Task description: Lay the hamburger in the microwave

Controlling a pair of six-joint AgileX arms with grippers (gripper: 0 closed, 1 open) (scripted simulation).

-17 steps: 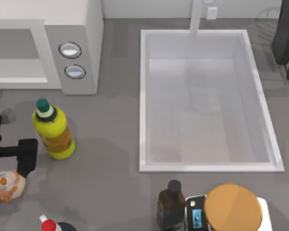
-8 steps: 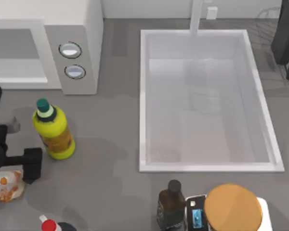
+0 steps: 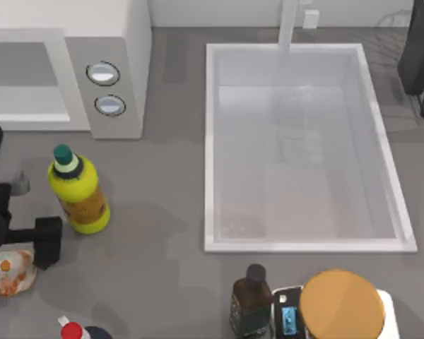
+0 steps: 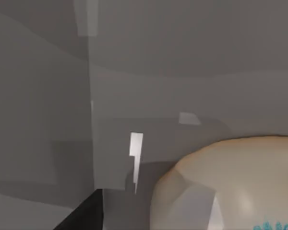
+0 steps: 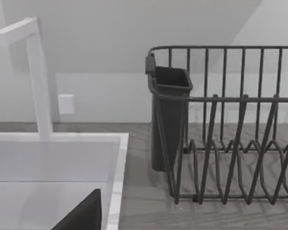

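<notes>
Top view: even, diffuse light is falling from above; no glare. Soft shadows are pooling on the table [image 3: 162,183] beside the yellow bottle [image 3: 79,194] & under the left arm. The sink [image 3: 212,141] interior is reading pale, w/ faint mottled reflections. Left wrist view: dim, grey; the hamburger [image 4: 230,187] is sitting very close to the lens, edges soft. Right wrist view: brighter, the dish rack [image 5: 221,124] bars are showing crisp, thin floor shadows beneath.

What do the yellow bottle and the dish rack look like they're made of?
Yellow bottle: probably glossy plastic, given its smooth bright body, green cap and orange label. Dish rack: likely dark coated metal wire, going by its thin bars with a matte finish.
</notes>
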